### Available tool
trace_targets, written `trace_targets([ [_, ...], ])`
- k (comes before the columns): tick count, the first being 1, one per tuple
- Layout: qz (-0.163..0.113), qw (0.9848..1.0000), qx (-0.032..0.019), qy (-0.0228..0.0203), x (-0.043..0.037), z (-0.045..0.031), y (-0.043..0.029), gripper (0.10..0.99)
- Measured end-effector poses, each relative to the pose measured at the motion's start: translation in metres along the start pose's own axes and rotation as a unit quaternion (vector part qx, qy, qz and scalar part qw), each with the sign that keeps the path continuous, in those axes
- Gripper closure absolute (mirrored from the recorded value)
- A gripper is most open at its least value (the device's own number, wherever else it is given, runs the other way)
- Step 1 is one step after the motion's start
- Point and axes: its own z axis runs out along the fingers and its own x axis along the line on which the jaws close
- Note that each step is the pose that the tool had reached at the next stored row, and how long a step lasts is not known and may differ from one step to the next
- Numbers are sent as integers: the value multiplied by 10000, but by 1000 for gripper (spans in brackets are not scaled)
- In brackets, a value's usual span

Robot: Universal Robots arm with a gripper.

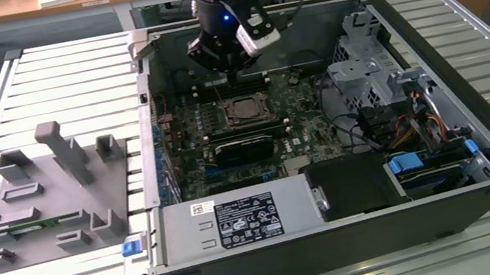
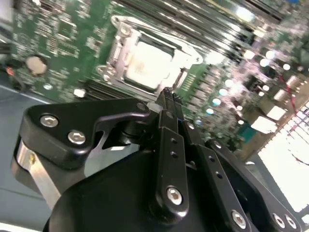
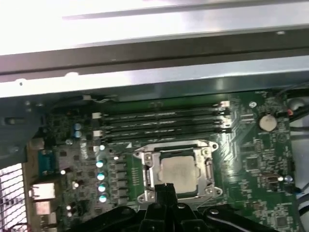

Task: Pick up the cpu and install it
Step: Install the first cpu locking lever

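Note:
The cpu lies flat in the metal-framed socket on the green motherboard inside the open computer case; its silver top also shows in both wrist views. My gripper hangs just above the board, a little behind the socket in the exterior view. In both wrist views its black fingertips are pressed together with nothing between them, close to the socket's edge and apart from the cpu.
Empty memory slots run beside the socket. A black card, a silver power supply and a drive cage crowd the case. A grey fixture holding a green memory strip stands at the exterior view's left.

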Motion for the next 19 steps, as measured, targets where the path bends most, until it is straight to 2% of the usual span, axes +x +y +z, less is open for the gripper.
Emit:
trace_targets([
  [4,-1,10000,-1,0,131,7,-14,980],
  [11,-10,10000,-8,0,230,11,-23,980],
  [16,-11,10000,-9,-2,351,17,-32,980],
  [19,-11,10000,-8,-1,397,22,-5,980],
])
